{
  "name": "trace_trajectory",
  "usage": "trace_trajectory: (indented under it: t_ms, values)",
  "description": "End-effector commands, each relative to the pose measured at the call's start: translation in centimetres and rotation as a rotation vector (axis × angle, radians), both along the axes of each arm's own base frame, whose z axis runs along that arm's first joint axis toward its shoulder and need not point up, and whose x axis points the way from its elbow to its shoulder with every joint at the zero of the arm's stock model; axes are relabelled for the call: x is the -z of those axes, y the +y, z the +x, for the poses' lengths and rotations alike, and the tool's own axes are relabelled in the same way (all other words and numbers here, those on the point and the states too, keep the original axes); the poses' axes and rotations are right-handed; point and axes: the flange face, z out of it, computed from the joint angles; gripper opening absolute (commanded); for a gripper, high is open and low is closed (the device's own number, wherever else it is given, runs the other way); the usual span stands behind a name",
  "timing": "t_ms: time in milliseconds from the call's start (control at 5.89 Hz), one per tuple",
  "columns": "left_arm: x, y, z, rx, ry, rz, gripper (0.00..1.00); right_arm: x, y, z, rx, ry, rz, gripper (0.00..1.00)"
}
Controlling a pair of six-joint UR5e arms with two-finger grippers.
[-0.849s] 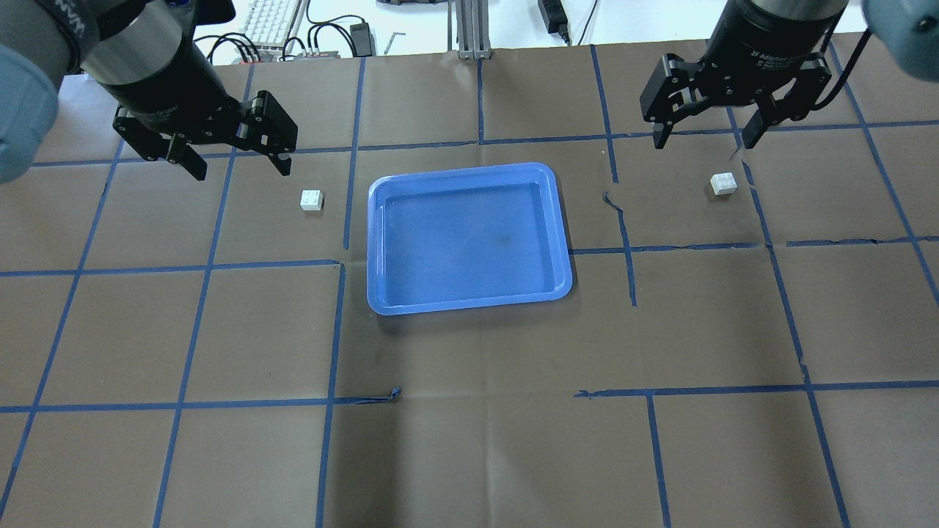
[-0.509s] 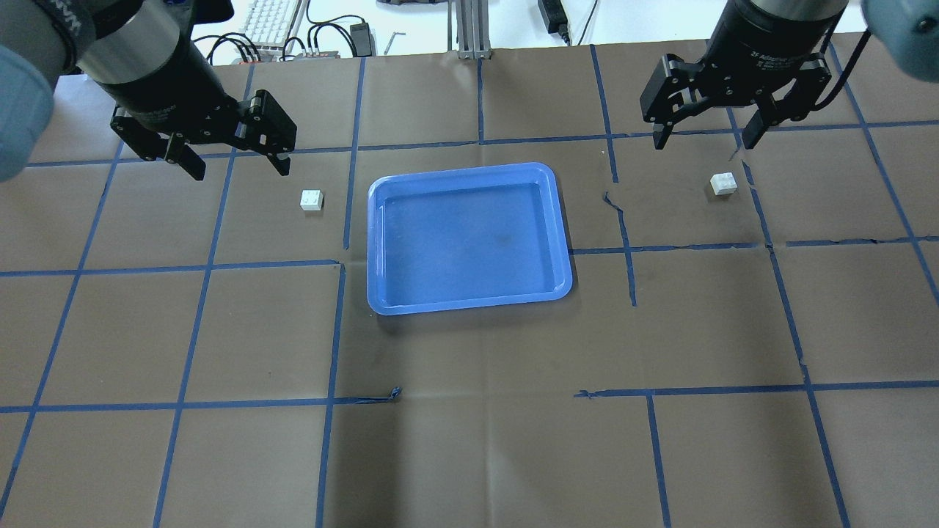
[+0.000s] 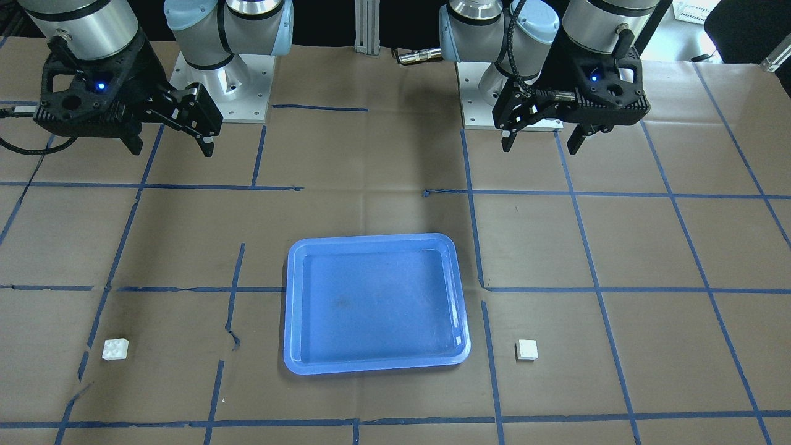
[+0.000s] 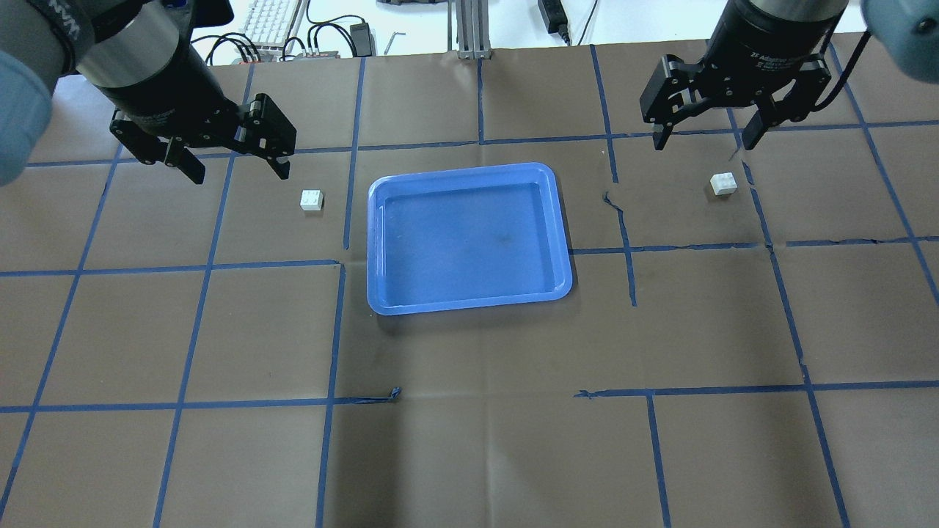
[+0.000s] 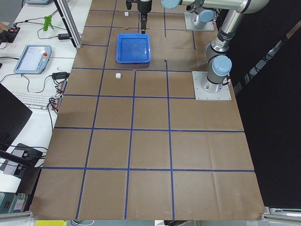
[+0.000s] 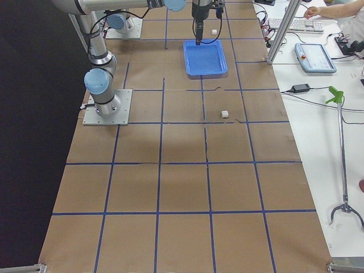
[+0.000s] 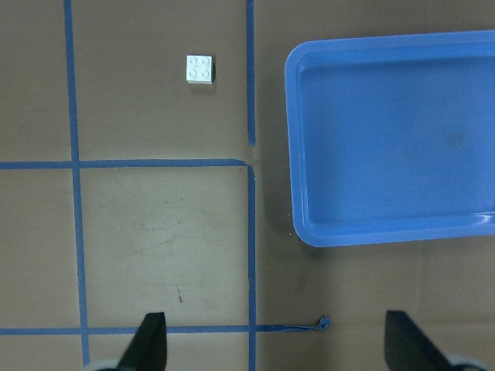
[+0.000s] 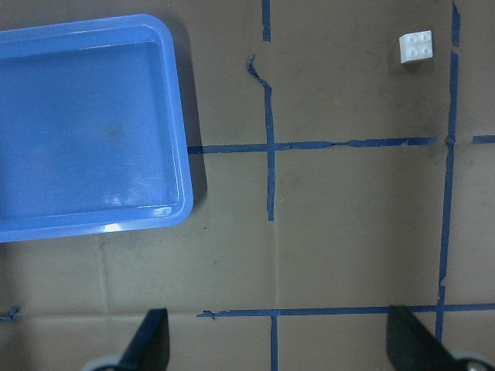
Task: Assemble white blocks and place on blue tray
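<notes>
- White blocks flank blue tray, one left, one right, well apart.
- Empty, wide-open left claw and right claw should centre squarely above them before descending.

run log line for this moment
left pincer open | right pincer open | left white block, right white block apart on table | blue tray empty

**Glossy plastic sitting on matt paper**

Between the two pincers, the blue tray is gleaming as smooth, glossy plastic and catching small glints near its rim. Just beside the left gripper, the left white block is showing smooth, hard plastic. The right white block, near the right gripper, is looking the same. Both pincers are showing matt black casing under brushed silver metal cuffs. Beneath them the brown paper cover is lying matt and creased, its blue tape tearing in places.
</notes>
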Motion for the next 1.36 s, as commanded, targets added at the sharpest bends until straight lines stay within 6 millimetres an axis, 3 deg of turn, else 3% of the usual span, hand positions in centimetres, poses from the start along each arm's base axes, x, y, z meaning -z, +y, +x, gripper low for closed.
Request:
trace_trajectory:
  t_ms: [0, 340, 509, 679, 849, 1189]
  values:
    - [0.1, 0.1, 0.0, 0.001, 0.0, 0.002, 0.99, 0.1, 0.1, 0.0, 0.0, 0.001, 0.004, 1.0]
    - [0.4, -0.1, 0.6, -0.001, 0.004, 0.006, 0.99, 0.0, 0.5, 0.0, 0.0, 0.001, 0.005, 1.0]
    - [1.8, -1.1, 1.0, -0.005, 0.005, 0.032, 0.99, -0.1, 0.5, 0.0, 0.0, 0.003, 0.002, 1.0]
    - [5.8, -4.3, 3.3, -0.049, 0.01, 0.101, 0.99, -0.4, 0.5, 0.0, 0.0, 0.004, -0.004, 1.0]
    - [8.6, -7.8, 6.1, -0.079, 0.015, 0.098, 0.99, -0.1, 0.5, -0.1, -0.014, 0.001, 0.005, 1.0]
    - [14.3, -12.6, 8.1, 0.027, 0.013, 0.027, 0.99, 0.5, 0.0, -0.6, -0.242, -0.001, 0.009, 1.0]
